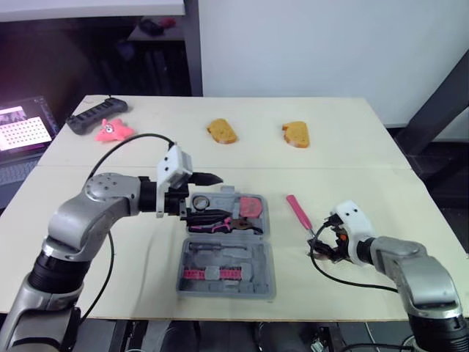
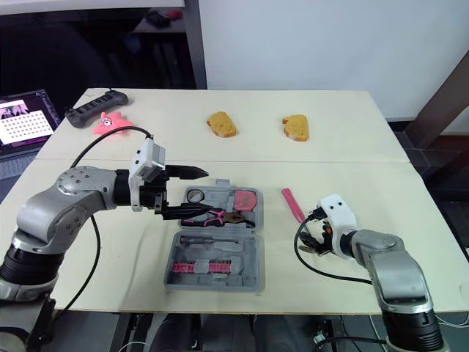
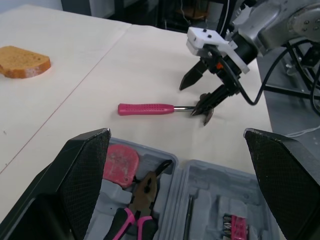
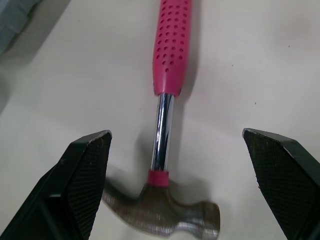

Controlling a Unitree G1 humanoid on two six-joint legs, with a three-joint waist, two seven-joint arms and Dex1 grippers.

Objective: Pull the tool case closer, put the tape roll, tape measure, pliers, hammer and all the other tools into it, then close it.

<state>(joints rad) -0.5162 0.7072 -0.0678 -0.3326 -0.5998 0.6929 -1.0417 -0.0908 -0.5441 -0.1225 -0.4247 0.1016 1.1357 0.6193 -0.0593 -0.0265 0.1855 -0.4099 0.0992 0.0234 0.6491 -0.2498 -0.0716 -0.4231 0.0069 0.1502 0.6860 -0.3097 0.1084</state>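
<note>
The grey tool case (image 1: 262, 253) lies open at the table's front centre. Its far half holds a round tape roll (image 1: 201, 202), a pink tape measure (image 1: 251, 207) and pink-handled pliers (image 1: 220, 224). My left gripper (image 1: 220, 196) hovers open over that half, fingers (image 3: 82, 182) wide apart. The pink-handled hammer (image 1: 298, 211) lies on the table right of the case, head toward the front. My right gripper (image 4: 176, 132) is open, low over the table, its fingertips straddling the steel shaft just behind the hammer head (image 4: 165, 217). Nothing is held.
Two bread slices (image 1: 221, 131) (image 1: 296, 134) lie at the table's back. A pink star toy (image 1: 113, 130) and a black power strip (image 1: 95, 114) sit at the back left. The case's near half holds a pink bit rack (image 1: 212, 273). A lit screen (image 1: 22, 128) stands beyond the table's left edge.
</note>
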